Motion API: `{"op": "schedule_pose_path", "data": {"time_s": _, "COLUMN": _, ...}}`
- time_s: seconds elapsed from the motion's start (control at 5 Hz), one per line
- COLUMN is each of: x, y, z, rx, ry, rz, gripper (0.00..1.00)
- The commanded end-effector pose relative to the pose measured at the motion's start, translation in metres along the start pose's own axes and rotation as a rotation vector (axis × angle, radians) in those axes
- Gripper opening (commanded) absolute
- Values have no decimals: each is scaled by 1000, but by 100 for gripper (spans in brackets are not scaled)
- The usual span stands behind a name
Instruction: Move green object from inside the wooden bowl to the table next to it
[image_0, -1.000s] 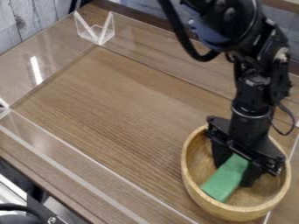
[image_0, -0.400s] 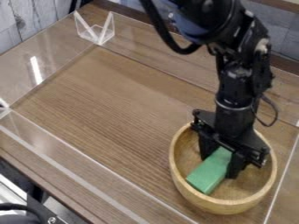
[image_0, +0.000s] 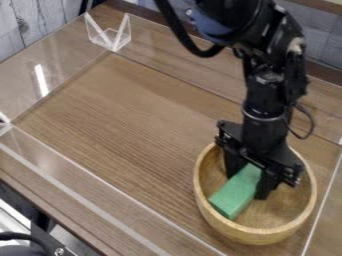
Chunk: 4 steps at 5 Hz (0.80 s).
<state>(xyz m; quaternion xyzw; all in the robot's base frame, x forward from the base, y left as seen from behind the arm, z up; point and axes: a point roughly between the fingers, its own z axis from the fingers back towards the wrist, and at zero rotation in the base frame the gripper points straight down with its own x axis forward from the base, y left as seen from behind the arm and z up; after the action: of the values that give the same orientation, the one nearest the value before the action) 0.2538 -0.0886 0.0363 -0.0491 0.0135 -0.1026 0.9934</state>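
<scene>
The wooden bowl (image_0: 251, 237) sits at the front right of the table (image_0: 120, 120). Inside it lies the green object (image_0: 235, 195), tilted, with its lower end toward the bowl's front left wall and its upper end raised. My gripper (image_0: 257, 176) points straight down into the bowl, its black fingers on either side of the block's upper end and shut on it. The fingers hide that end of the block and part of the bowl's floor.
Low clear acrylic walls (image_0: 38, 80) border the table on the left and back. A small clear stand (image_0: 107, 33) is at the back left. The black arm (image_0: 261, 60) rises above the bowl. Bare wood-grain table lies left of the bowl.
The gripper and the green block have shifted left, and the block's upper end sits a little higher. The bowl has slid slightly left too.
</scene>
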Motion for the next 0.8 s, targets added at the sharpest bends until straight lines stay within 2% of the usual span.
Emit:
{"op": "schedule_pose_path", "data": {"time_s": 0.0, "x": 12, "y": 7, "z": 15, "rx": -5, "ry": -54, "rz": -74, "gripper": 0}}
{"op": "schedule_pose_path", "data": {"time_s": 0.4, "x": -2, "y": 17, "z": 24, "rx": -12, "ry": -41, "rz": -219, "gripper": 0}}
{"op": "schedule_pose_path", "data": {"time_s": 0.6, "x": 0, "y": 13, "z": 19, "rx": -13, "ry": -40, "rz": -274, "gripper": 0}}
